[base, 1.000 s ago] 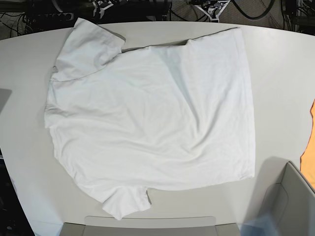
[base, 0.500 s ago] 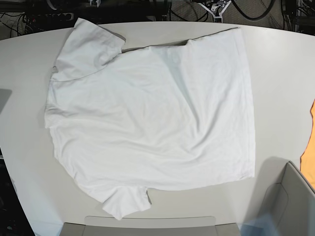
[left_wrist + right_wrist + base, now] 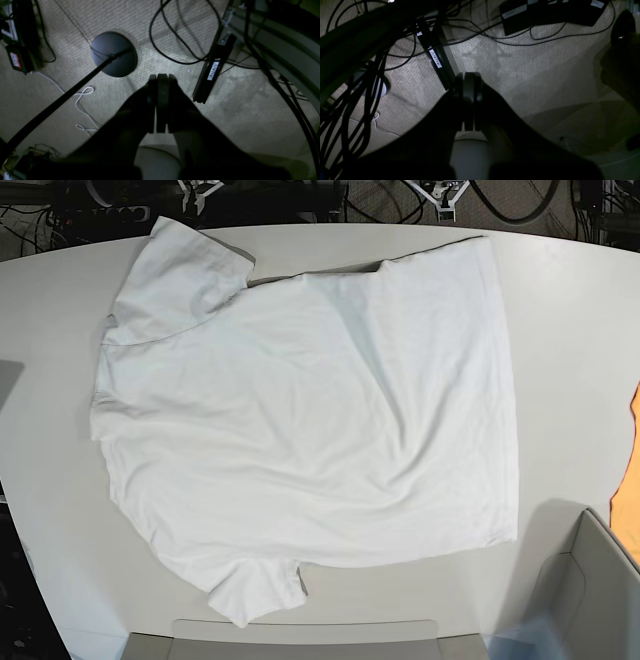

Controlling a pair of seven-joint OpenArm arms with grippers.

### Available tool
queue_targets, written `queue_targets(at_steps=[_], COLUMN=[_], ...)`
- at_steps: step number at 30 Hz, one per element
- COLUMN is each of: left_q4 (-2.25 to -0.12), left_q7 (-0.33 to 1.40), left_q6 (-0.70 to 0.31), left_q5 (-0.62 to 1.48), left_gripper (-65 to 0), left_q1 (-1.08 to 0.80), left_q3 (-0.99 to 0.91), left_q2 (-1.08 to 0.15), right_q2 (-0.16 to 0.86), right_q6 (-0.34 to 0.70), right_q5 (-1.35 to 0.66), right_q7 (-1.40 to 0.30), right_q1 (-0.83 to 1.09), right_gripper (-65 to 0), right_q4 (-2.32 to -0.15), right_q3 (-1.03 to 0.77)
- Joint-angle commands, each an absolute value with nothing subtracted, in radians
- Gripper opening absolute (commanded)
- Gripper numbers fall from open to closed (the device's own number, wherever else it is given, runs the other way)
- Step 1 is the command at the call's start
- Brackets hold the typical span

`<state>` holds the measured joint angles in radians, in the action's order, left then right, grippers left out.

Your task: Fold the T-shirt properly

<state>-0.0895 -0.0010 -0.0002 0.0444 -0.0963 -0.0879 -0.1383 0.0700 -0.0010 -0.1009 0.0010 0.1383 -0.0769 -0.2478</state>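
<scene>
The white T-shirt (image 3: 300, 420) lies spread flat on the table (image 3: 570, 330) in the base view. Its collar side is to the left, one sleeve (image 3: 180, 275) is at the far left, the other sleeve (image 3: 255, 585) is at the near edge, and the hem is to the right. My left gripper (image 3: 160, 77) is shut and empty and hangs over the carpeted floor beyond the table. My right gripper (image 3: 468, 75) is also shut and empty over the floor. Neither gripper is near the shirt.
An orange cloth (image 3: 630, 480) pokes in at the table's right edge. A grey box (image 3: 590, 590) stands at the near right and a grey tray edge (image 3: 300, 635) at the near middle. Cables, a round lamp base (image 3: 113, 53) and black bars lie on the floor.
The shirt has not moved. Only the small arm parts at the far edge of the base view have shifted slightly.
</scene>
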Motion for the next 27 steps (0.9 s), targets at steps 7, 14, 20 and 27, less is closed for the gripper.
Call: queue_targets(at_steps=[7, 14, 20, 27], left_q4=[-0.17, -0.162, -0.162, -0.17], left_q7=[-0.013, -0.208, -0.243, -0.254], left_q6=[0.007, 0.004, 0.004, 0.004], left_q5=[0.041, 0.042, 0.042, 0.047], left_gripper=[-64.8, -64.8, -64.8, -64.8], left_q1=[-0.114, -0.142, -0.162, -0.171], left_q3=[-0.087, -0.088, -0.093, -0.094], left_q2=[-0.147, -0.136, -0.137, -0.137], right_q2=[0.091, 0.097, 0.097, 0.111], right_q6=[0.001, 0.001, 0.001, 0.001], right_q5=[-0.101, -0.101, -0.097, -0.065], right_q7=[0.005, 0.005, -0.002, 0.002], right_q1=[0.14, 0.142, 0.174, 0.196], right_gripper=[-64.8, -64.8, -64.8, -64.8], right_q4=[-0.079, -0.091, -0.125, -0.128], right_q3=[-0.242, -0.243, -0.239, -0.113])
